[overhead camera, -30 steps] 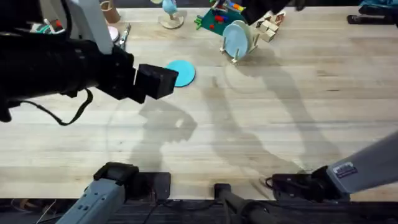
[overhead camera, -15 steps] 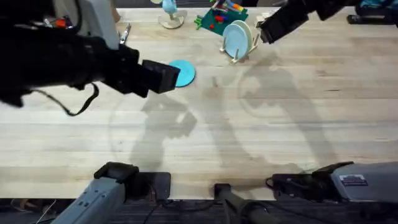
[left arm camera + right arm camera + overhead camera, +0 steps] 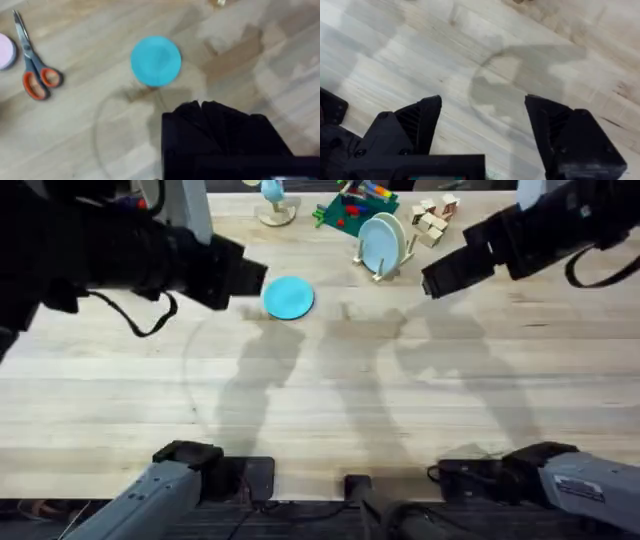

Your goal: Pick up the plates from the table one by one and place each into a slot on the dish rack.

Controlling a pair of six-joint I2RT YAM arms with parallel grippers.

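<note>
A turquoise plate [image 3: 288, 297] [image 3: 155, 60] lies flat on the wooden table [image 3: 350, 400]. A pale blue plate [image 3: 380, 240] stands on edge in the small wooden dish rack [image 3: 378, 272] at the back. My left gripper [image 3: 255, 280] [image 3: 200, 106] hovers just left of the turquoise plate, its black fingers together and holding nothing. Right of the rack, my right gripper [image 3: 435, 280] [image 3: 485, 107] hangs open over bare table, nothing between its fingers [image 3: 427, 117].
Behind the rack sit a green toy-block board [image 3: 350, 210] and loose wooden blocks [image 3: 432, 220]. A small stand [image 3: 272, 212] is at the back. Orange-handled scissors [image 3: 35, 75] and a pink round thing [image 3: 4, 50] lie left of the turquoise plate.
The left arm drew back to the left, uncovering the turquoise plate. The right arm came in from the far edge, passed close by the rack, then moved nearer. Both plates stayed put.
</note>
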